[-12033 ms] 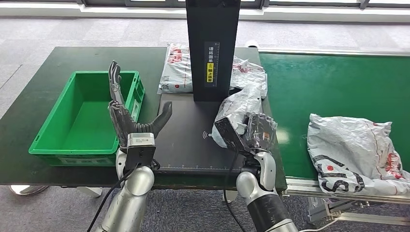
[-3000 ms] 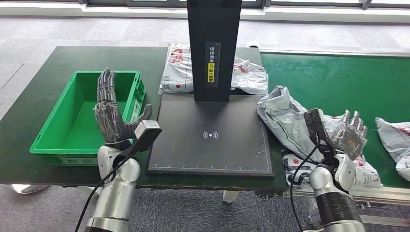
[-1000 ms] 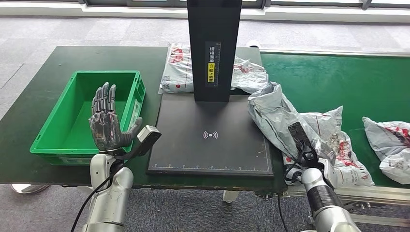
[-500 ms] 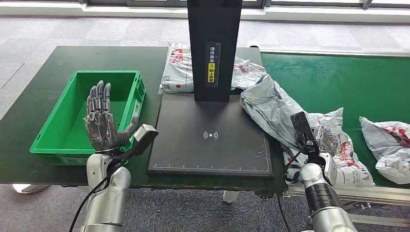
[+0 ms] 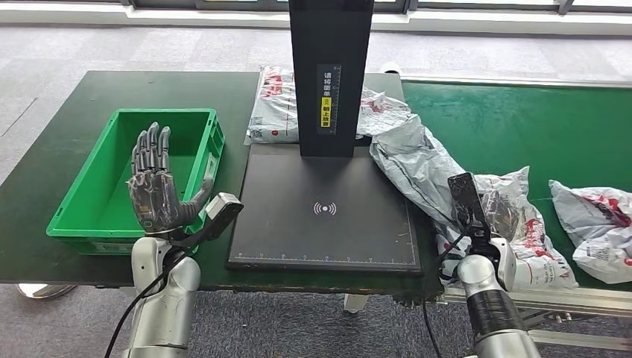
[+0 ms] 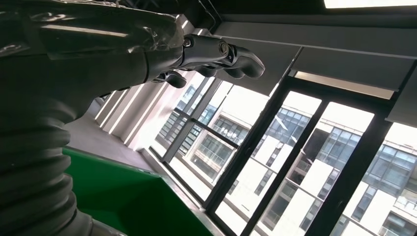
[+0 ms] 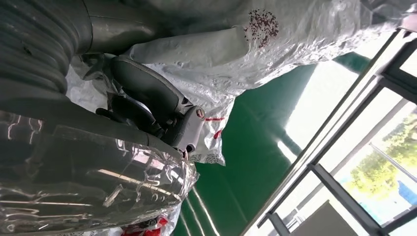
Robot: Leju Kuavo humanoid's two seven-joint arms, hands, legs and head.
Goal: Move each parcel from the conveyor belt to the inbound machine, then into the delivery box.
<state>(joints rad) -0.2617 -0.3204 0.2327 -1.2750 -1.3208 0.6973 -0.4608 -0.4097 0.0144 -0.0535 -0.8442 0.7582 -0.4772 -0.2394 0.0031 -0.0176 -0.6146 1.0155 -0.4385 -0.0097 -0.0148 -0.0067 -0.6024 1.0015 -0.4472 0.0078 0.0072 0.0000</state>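
Observation:
My right hand [image 5: 499,214] grips a crumpled grey parcel [image 5: 414,161] at the conveyor belt's [image 5: 514,127] near-left edge. The parcel stretches up and left, its far end reaching the back right corner of the inbound machine's black platform [image 5: 298,224]. In the right wrist view my thumb [image 7: 147,93] presses into the parcel's plastic [image 7: 236,49]. A white parcel with red print [image 5: 535,246] lies under and beside my hand. My left hand [image 5: 153,183] is raised with its fingers spread and holds nothing, over the front right of the green delivery box [image 5: 82,201]. The left wrist view shows its fingers [image 6: 216,49] against windows.
The machine's black column [image 5: 330,74] stands at the back of the platform, with two parcels [image 5: 272,104] behind it. Another white parcel [image 5: 596,224] lies on the belt at the far right. The green box has nothing in it.
The grey parcel has been pulled left and away from me, towards the machine. The far-right parcel has drifted left on the belt. My left hand has shifted slightly left.

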